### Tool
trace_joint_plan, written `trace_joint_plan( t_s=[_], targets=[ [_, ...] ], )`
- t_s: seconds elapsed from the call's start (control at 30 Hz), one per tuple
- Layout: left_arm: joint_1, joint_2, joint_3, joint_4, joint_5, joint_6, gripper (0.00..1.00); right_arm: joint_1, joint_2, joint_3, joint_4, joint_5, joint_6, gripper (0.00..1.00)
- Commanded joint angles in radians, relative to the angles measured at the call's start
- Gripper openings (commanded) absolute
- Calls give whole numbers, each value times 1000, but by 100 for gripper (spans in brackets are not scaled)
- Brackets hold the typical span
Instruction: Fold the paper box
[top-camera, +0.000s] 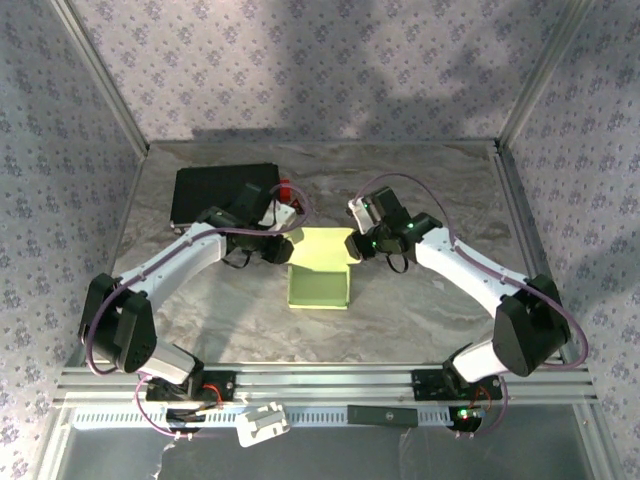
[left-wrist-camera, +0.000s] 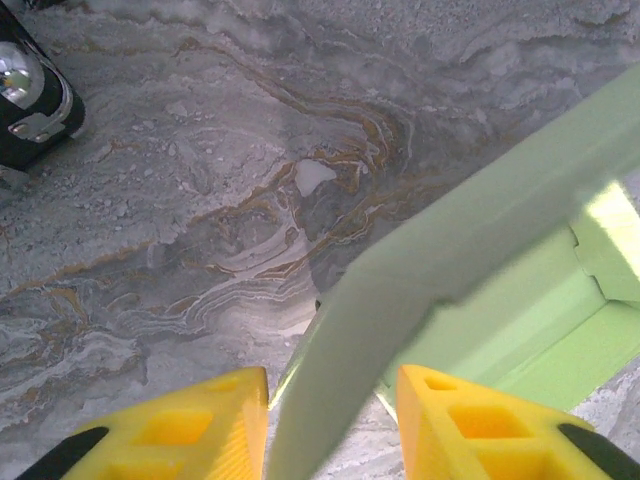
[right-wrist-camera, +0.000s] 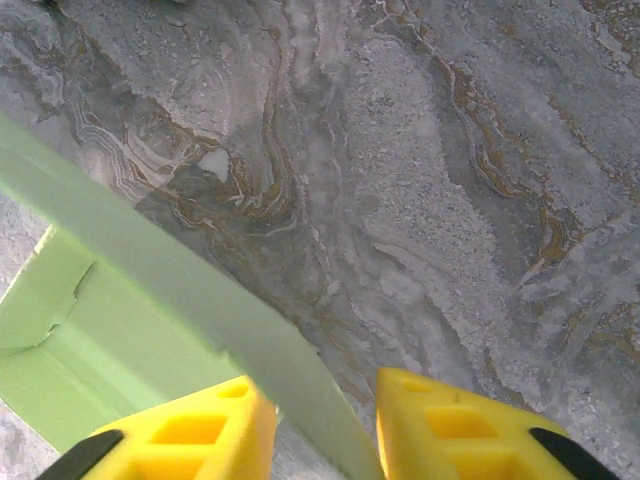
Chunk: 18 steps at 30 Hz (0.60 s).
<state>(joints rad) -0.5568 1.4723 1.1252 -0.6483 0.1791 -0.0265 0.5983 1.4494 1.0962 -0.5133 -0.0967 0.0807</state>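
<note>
Though the paper box (top-camera: 320, 285) has its tray walls up, folding isn't finished. Its raised panel sits between the fingers of my left gripper (left-wrist-camera: 330, 400) and right gripper (right-wrist-camera: 318, 400); I cannot tell whether they pinch it.

Overhead view: soft, even light from above. The table (top-camera: 440, 310) is bright without glare, broad diffuse shadows lie across the back wall (top-camera: 330, 60), and a narrow dark shadow runs along its foot. The paper box (top-camera: 320, 272) is the brightest surface, its upper panel nearly washed out.

Left wrist view: the marble is sharp, while the box flap and the fingers (left-wrist-camera: 190, 435) of the left gripper (left-wrist-camera: 332, 375) are blurred by closeness. A chrome part (left-wrist-camera: 22, 75) carries a specular highlight, and one patch of the box at right is overexposed.

Right wrist view: the same pattern, with the fingers (right-wrist-camera: 200, 430) of the right gripper (right-wrist-camera: 325, 385) soft and a faint shadow on the marble beneath the flap.
</note>
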Motion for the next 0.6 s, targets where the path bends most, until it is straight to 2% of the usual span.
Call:
trace_joint_plan(
  t_s=[0.0, 0.13, 0.3, 0.57],
  targets=[
    [-16, 5, 35, -24, -19, -3, 35, 13, 14, 36, -40, 5, -21, 28],
    [-34, 6, 38, -19, -51, -25, 34, 26, 20, 37, -48, 33, -14, 22],
    [-45, 1, 34, -9, -87, -63, 27, 40, 22, 32, -56, 67, 1, 18],
    [-78, -17, 22, 9, -149, -117, 18, 63, 3, 14, -53, 109, 34, 24]
  ],
)
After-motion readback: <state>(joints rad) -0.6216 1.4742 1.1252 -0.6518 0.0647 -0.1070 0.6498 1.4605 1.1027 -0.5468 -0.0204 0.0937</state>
